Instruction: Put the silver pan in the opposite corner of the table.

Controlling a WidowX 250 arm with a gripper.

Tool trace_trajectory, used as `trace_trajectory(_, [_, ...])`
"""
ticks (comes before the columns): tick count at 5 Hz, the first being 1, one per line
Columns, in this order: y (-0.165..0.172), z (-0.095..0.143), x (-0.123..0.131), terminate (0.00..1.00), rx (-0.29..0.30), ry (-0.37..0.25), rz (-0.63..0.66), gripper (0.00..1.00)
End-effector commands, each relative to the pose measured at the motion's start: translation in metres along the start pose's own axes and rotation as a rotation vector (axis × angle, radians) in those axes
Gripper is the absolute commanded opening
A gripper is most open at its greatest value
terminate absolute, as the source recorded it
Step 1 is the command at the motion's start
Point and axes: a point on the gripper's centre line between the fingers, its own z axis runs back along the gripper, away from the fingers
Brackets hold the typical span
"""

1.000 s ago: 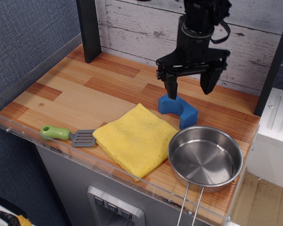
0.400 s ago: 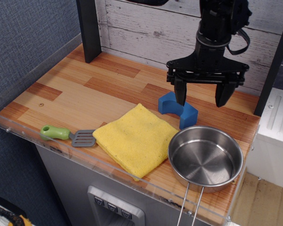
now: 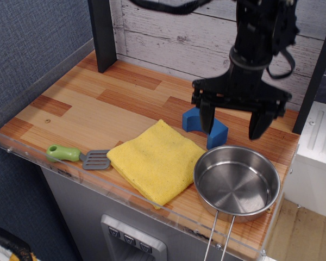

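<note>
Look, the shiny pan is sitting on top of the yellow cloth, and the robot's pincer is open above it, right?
Not quite. In the observation.image view the silver pan sits on the bare wood of the table, beside the yellow cloth, not on it. The pincer is open above it.

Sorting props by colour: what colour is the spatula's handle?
Green; the spatula has a grey slotted blade. Shows clearly in the observation.image view.

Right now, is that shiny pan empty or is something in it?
Empty. The silver pan sits upright on the table, and its bare metal bottom shows all the way across.
</note>
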Motion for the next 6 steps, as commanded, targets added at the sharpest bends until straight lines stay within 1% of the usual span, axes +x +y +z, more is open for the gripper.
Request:
trace_trajectory(1, [0.019, 0.008, -0.019, 0.00, 0.032, -0.022, 0.000, 1.00])
trace_trajectory(2, [0.037, 0.005, -0.022, 0.00, 0.061, -0.017, 0.037, 1.00])
trace_trajectory(3, [0.050, 0.002, -0.024, 0.00, 0.071, -0.004, 0.068, 1.00])
trace_trajectory(4, [0.054, -0.005, -0.028, 0.00, 0.092, 0.010, 0.064, 1.00])
trace_trajectory(5, [0.044, -0.013, -0.029, 0.00, 0.086, 0.021, 0.028, 1.00])
trace_trajectory(6, [0.028, -0.024, -0.033, 0.00, 0.084, 0.042, -0.028, 1.00])
